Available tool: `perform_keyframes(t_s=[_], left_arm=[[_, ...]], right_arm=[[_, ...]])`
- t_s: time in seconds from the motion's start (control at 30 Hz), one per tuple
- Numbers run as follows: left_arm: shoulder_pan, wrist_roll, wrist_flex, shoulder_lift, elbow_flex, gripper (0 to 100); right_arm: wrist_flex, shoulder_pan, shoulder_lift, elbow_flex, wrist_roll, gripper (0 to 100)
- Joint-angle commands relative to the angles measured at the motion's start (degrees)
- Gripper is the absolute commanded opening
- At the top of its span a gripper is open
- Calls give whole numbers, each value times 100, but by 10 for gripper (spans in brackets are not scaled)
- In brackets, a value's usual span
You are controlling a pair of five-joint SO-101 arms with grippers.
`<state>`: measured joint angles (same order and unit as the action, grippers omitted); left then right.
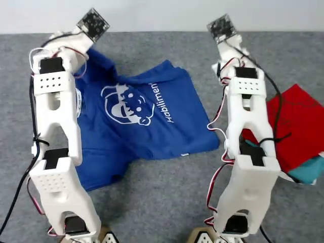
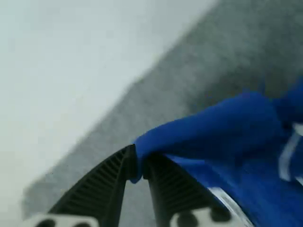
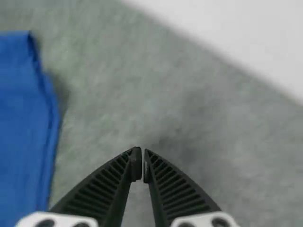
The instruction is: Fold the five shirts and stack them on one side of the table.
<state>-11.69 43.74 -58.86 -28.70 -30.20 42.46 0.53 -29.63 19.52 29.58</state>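
- Nearest, between the arm bases, a strip of grey desk (image 1: 167,197) lies bare.
- The blue shirt (image 1: 147,126) sprawls print-up over the left and middle, partly under the left arm. Its lettering runs near-to-far, and its right edge lies close beside the right arm.
- A red shirt (image 1: 298,126) lies over a teal shirt (image 1: 309,172) at the desk's right edge.
- Far left, the left end effector (image 2: 138,165) is clamped on a fold of the blue shirt's edge.
- Far right, the right end effector (image 3: 142,165) is closed and empty over bare desk.

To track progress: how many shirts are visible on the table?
3. Blue printed fabric shirt lying centre-left; red fabric shirt at the table's right; teal fabric shirt under it. More may lie hidden.
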Motion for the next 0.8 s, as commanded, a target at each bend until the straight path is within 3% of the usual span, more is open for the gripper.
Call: perform_keyframes(t_s=[0.0, 0.13, 0.33, 0.5, 0.7, 0.77], left_arm=[[-44, -70, -1231, 70, -92, 6], [9, -70, -1881, 70, 356, 6], [44, -70, -2066, 97, 1024, 6], [44, -264, -2198, 97, 1051, 6], [44, -299, -2198, 79, 1068, 6], [44, -299, -2180, 79, 1068, 6]], right_arm=[[286, -198, -40, 378, -422, 9], [857, -426, -207, 378, -791, 10], [2457, -840, -224, 378, -1178, 10], [3169, -1130, -224, 378, -1178, 18], [3407, -1262, -338, 369, -1609, 203], [3363, -1270, -497, 422, -1723, 221]])
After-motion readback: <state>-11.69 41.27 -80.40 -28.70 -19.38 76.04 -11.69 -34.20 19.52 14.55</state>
